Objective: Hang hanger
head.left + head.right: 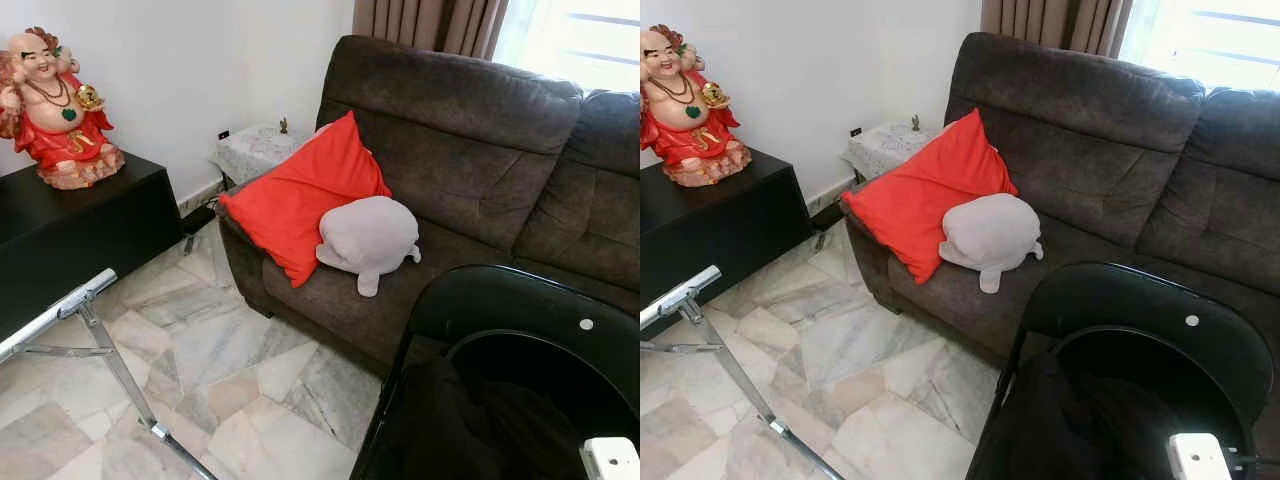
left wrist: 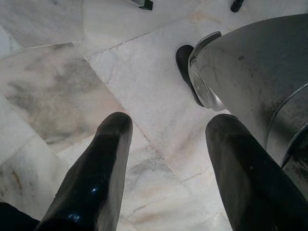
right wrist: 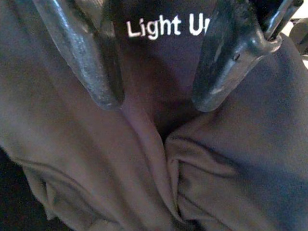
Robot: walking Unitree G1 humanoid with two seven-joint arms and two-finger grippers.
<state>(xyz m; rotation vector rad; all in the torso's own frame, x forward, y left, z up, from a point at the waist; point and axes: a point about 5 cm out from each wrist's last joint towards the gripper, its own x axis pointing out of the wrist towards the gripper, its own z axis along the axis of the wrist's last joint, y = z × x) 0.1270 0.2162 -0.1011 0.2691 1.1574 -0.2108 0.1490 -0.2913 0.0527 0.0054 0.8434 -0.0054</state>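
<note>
A dark garment (image 3: 144, 159) with white lettering "Light U" (image 3: 154, 26) lies crumpled right under my right gripper (image 3: 156, 96). Its two black fingers (image 3: 82, 53) stand apart and open just above the cloth, with nothing pinched between them. In the eye views the same dark cloth (image 1: 470, 420) lies inside a black rounded chair or tub (image 1: 520, 300) at the lower right. A silver metal rack bar (image 1: 60, 310) on slanted legs stands at the lower left. My left gripper (image 2: 168, 130) hangs open over the marble floor (image 2: 72, 82), beside a silver pedal bin.
A dark brown sofa (image 1: 470, 150) with a red cushion (image 1: 300, 195) and a grey plush (image 1: 368, 237) fills the middle. A black cabinet (image 1: 70, 230) holds a red figurine (image 1: 55, 105) on the left. A small side table (image 1: 255, 148) stands by the wall. Marble floor (image 1: 230, 370) lies between.
</note>
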